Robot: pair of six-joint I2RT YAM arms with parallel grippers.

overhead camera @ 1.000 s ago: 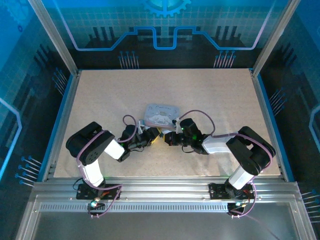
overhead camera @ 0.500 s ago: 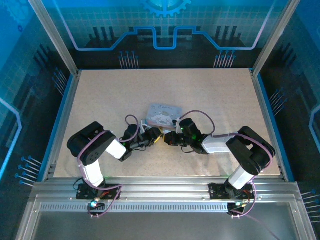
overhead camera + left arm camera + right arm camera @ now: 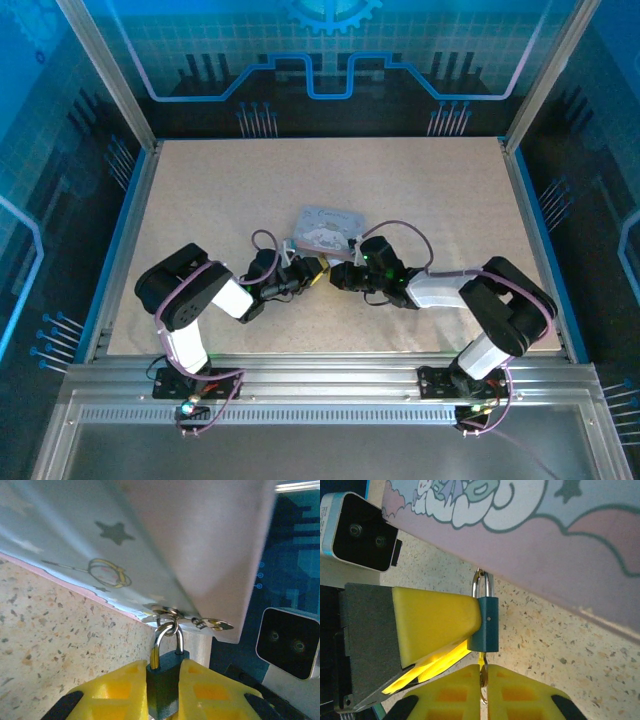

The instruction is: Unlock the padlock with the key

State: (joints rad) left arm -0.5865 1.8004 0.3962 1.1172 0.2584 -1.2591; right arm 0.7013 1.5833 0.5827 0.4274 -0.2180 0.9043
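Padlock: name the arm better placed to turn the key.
Right. The right tool pinches the key just under the padlock; the left tool clamps the padlock's body.

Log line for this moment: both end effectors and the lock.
left end effector: shut on padlock | right end effector: shut on key, at padlock's base | shackle: closed, through tin hasp

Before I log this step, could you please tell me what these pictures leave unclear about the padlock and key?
- The key: right wrist view, mostly covered by the right hand; whether its tip is in the padlock cannot be told.
- The padlock underside: left wrist view, cut off by the bottom edge, gripped in the left hand.
- Top view: both too small, lost between the two hands.
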